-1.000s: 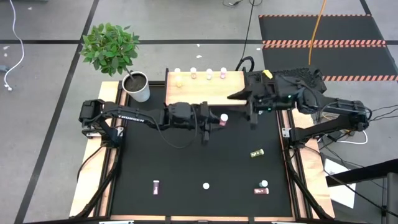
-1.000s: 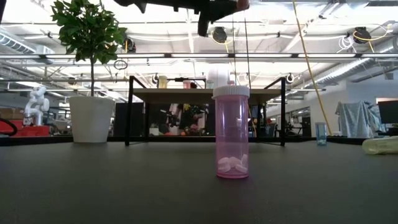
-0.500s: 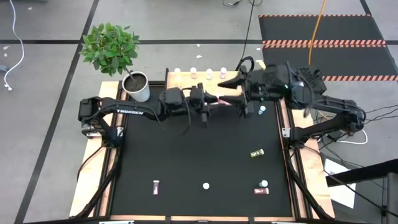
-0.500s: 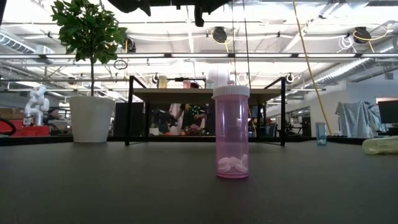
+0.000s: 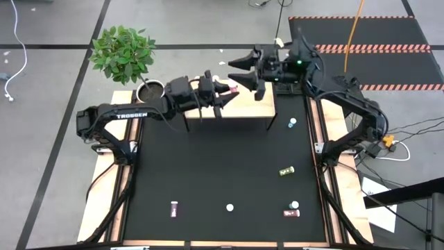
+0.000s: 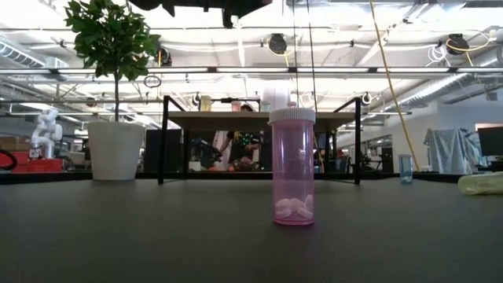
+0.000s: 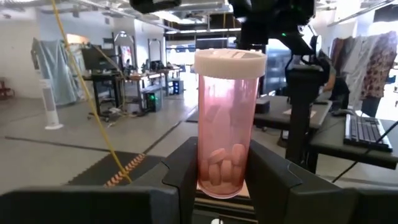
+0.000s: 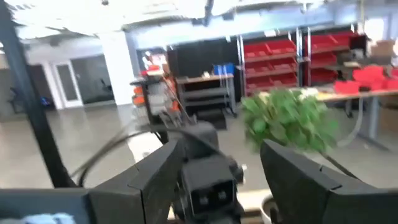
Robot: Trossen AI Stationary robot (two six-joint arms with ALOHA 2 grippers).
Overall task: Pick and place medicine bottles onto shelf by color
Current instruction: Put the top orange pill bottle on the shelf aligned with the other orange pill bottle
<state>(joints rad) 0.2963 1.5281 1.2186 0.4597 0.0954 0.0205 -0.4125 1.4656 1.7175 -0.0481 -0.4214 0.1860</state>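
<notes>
Since a second ago, the left gripper [image 5: 223,88] has carried the pink bottle [image 7: 227,121] over the shelf [image 5: 243,107].

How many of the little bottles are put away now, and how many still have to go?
The shelf is mostly hidden by the arms, so I can't count it. The left gripper holds a pink bottle above it. About six bottles remain on the table, including a blue one and a yellow one.
</notes>
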